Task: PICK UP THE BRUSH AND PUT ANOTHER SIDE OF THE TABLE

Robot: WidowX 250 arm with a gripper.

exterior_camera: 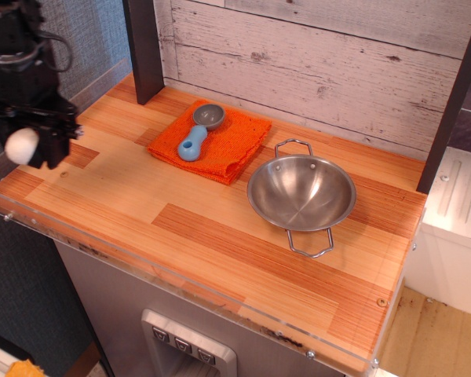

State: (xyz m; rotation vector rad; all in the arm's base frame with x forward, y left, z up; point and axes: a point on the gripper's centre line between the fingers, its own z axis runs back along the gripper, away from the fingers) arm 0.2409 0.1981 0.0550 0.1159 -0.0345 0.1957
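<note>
My black gripper (27, 148) hangs at the far left, above the left end of the wooden table (220, 228). It is shut on the brush (21, 145), a white egg-shaped lump that shows below the fingers. The brush is held in the air above the table's left edge, near the clear plastic rim (31, 169). The black band and orange spot on the brush are hidden by the fingers.
A folded orange cloth (228, 149) lies at the back middle with a blue-handled scoop (195, 141) on it. A steel bowl (301, 193) with wire handles stands right of the middle. A dark post (145, 47) stands at the back left, and a white plank wall runs behind.
</note>
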